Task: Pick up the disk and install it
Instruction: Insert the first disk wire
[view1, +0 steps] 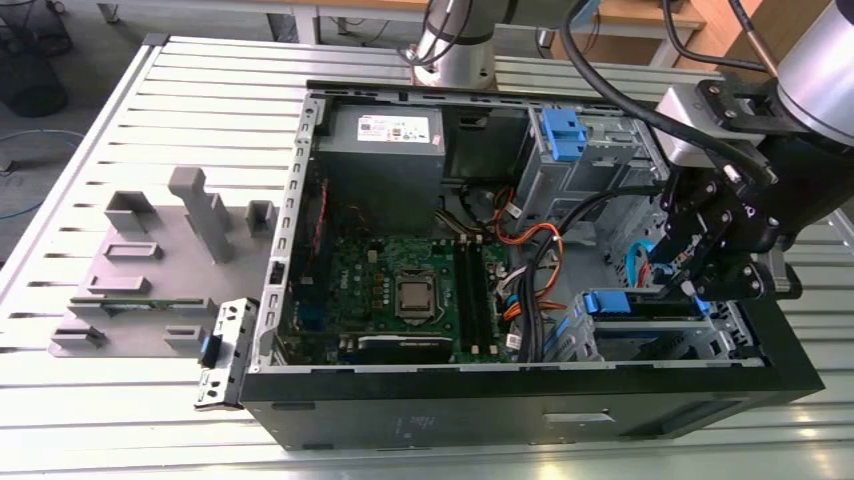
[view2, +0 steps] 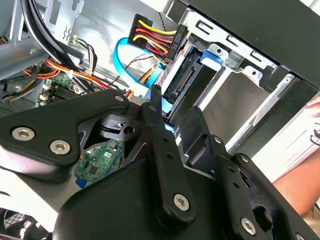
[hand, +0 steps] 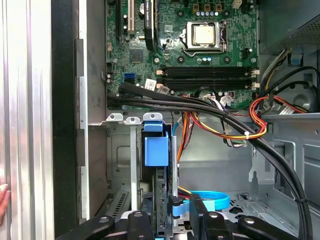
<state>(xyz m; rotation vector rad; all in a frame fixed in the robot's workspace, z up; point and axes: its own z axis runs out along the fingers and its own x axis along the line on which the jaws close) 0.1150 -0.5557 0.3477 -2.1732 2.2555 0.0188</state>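
Surface: slatted aluminium table (view1: 200, 100), with an open black computer case (view1: 534, 425) lying on it, interior facing up.

Gripper (view1: 697, 290): lowered into the case at its near corner on the exterior view's right. The fingers (hand: 196, 215) are narrow and part open around the disk (hand: 162, 192), one on each side of it.

Disk: stands on edge inside the metal drive cage (hand: 131, 165) at that corner, with its blue carrier tab (hand: 156, 150) towards the motherboard. In the second wrist view its connector end faces the wiring, and part of the green motherboard shows behind the gripper body.

Just beside the disk: a blue flat cable (hand: 212, 201) loops over the case floor. A red, yellow and orange wire bundle (hand: 260, 120) and thick black cables (hand: 200, 105) cross above the cage.

Further out: the motherboard (view1: 400, 270) fills the middle of the case, its bare processor near the centre. The grey power supply (view1: 380, 150) sits at the far wall. A second cage at the far corner on the exterior view's right holds a blue bracket (view1: 563, 135).

Outside the case: a grey slotted fixture (view1: 160, 250) stands on the table towards the exterior view's left edge, well apart from the gripper.

A person's arm (view2: 300, 190) is close to the outer wall of the case.
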